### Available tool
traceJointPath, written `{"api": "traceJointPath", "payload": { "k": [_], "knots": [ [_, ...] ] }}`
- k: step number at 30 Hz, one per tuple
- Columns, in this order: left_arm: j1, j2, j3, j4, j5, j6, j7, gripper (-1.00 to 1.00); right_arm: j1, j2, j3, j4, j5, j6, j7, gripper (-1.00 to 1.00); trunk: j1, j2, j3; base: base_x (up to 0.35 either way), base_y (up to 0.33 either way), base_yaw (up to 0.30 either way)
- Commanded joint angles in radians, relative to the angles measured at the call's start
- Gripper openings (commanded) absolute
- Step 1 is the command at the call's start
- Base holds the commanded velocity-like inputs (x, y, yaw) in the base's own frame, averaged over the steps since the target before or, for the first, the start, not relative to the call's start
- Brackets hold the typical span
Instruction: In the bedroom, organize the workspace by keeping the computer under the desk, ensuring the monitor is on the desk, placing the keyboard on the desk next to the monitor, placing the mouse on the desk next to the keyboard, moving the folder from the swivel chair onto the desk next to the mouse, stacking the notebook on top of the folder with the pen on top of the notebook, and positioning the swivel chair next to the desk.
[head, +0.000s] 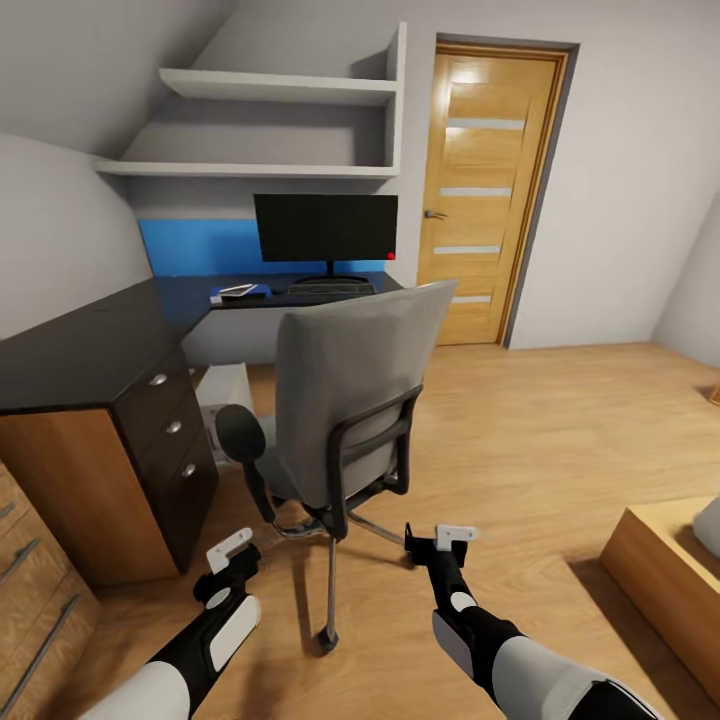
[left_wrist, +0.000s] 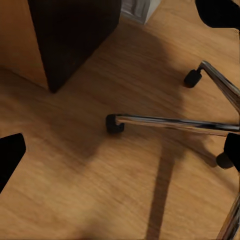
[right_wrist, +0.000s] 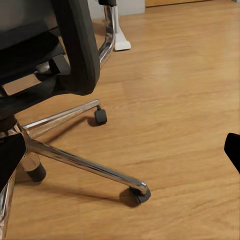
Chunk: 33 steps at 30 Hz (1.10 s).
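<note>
the swivel chair (head: 350, 400) stood in the bedroom with its grey back toward the robot, facing the desk (head: 90, 345) and close beside the black drawer unit (head: 175, 460). on the far stretch of the desk, before the blue back panel (head: 195, 245), the monitor (head: 325, 228) stood upright, with the keyboard (head: 330, 288) just in front of its stand. left of the keyboard lay the folder (head: 240, 294) with the pale notebook (head: 237, 290) on top; a pen could not be made out at that size. the pale computer (head: 222, 395) sat under the desk, beside the drawers. the left gripper (head: 228, 560) hung low over the wood floor (head: 520, 430) near the chair's chrome base (left_wrist: 175, 122), its fingers spread and empty. the right gripper (head: 440, 545) hovered behind the chair, jaws likewise apart, holding nothing. an oak door (head: 490, 190) stood shut beyond.
</note>
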Motion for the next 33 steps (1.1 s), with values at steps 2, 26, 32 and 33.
{"api": "traceJointPath", "payload": {
  "k": [2,26,32,33],
  "knots": [
    [-0.001,0.008,-0.006,0.000,0.018,-0.006,0.005,1.00,-0.001,0.000,0.009,0.000,-0.005,-0.002,-0.008,1.00,0.000,0.000,-0.001,0.000,0.000,0.182],
    [-0.001,0.015,0.027,-0.004,0.023,-0.006,0.004,1.00,-0.001,0.014,0.007,0.000,-0.007,0.001,-0.011,1.00,0.000,0.000,-0.009,0.000,0.000,0.218],
    [-0.001,0.015,0.027,-0.004,0.023,-0.006,0.004,1.00,-0.001,0.014,0.007,0.000,-0.008,0.001,-0.011,1.00,0.000,0.000,-0.012,0.000,0.000,0.229],
    [-0.001,0.015,0.027,-0.004,0.023,-0.006,0.004,1.00,-0.001,0.014,0.007,0.000,-0.008,0.001,-0.011,1.00,0.000,0.000,-0.013,0.000,0.000,0.230]
  ]
}}
